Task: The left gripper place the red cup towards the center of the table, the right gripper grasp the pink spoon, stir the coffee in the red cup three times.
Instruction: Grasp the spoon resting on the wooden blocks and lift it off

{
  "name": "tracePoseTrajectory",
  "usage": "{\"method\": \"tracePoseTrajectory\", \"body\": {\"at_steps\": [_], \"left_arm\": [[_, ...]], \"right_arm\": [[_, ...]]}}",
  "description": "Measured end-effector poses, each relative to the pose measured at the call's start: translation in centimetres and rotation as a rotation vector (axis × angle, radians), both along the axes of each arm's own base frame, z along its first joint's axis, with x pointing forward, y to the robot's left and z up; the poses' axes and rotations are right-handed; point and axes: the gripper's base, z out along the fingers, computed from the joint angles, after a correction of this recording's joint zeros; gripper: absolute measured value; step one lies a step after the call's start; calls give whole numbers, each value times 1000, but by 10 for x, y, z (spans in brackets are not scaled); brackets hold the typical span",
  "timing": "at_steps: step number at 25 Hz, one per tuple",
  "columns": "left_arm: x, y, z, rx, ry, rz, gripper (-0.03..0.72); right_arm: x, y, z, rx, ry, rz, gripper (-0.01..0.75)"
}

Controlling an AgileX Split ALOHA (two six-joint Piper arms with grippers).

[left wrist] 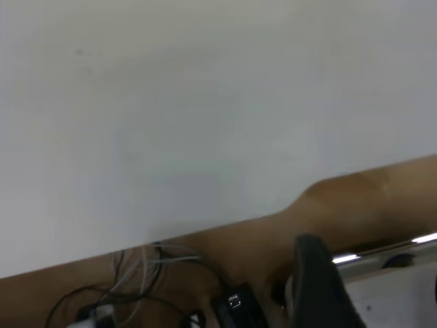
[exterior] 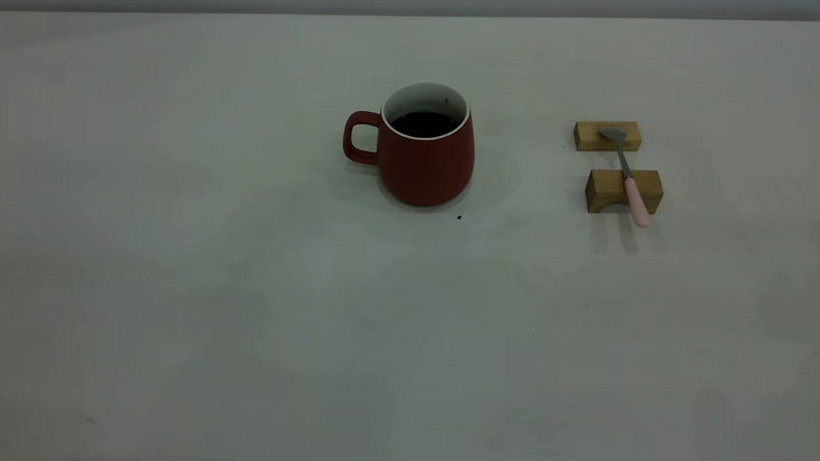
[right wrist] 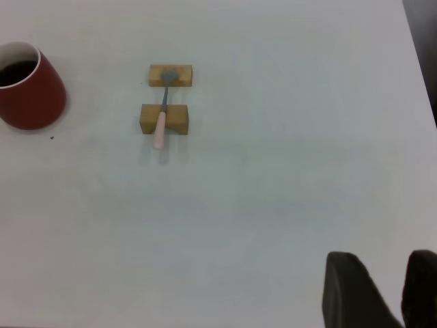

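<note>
On the table: a wide, plain off-white matte tabletop (exterior: 175, 304) holds everything; neither arm shows in the exterior view.
Red cup: the squat dark red mug with white inside and rim (exterior: 426, 154) stands upright near the table's middle, its loop handle pointing to the exterior view's left.
Coffee: dark, almost black liquid (exterior: 424, 124) lies smooth below the cup's rim.
Black speck: a tiny dark spot (exterior: 459, 217) sits on the table just beside the cup's base.
Pink spoon: the slim spoon with grey metal bowl and pale pink handle (exterior: 627, 177) bridges two tan wooden blocks (exterior: 623, 190) to the right of the cup, well apart from it; bowl on the far block, handle jutting past the near block.
Left gripper: one black finger (left wrist: 321, 290) shows in the left wrist view, by the table's edge; I cannot tell its state.
Right gripper: its two black fingers (right wrist: 351, 294) stand apart (right wrist: 386, 294), over bare table well away from the spoon.
</note>
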Motion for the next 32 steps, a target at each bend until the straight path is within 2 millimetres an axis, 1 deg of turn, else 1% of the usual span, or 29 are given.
{"method": "tracePoseTrajectory", "body": {"at_steps": [3, 4, 11, 20, 26, 28, 29, 32], "left_arm": [[-13, 1, -18, -20, -20, -29, 478], [-16, 1, -21, -27, -31, -34, 478], [-35, 6, -19, -60, -170, -35, 478], [-57, 8, -20, -54, -334, 229, 478], [-60, 7, -20, -52, -354, 256, 478], [-60, 7, -20, -52, -354, 256, 478], [-60, 7, -20, -52, -354, 256, 478], [-60, 7, -20, -52, -354, 256, 478]], "right_arm": [[0, 0, 0, 0, 0, 0, 231], [0, 0, 0, 0, 0, 0, 231], [0, 0, 0, 0, 0, 0, 231], [0, 0, 0, 2, 0, 1, 232], [0, 0, 0, 3, -1, 2, 238], [0, 1, 4, -10, -8, 17, 252], [1, 2, 9, -18, -17, 33, 273], [15, 7, 29, -16, -24, 80, 383]]}}
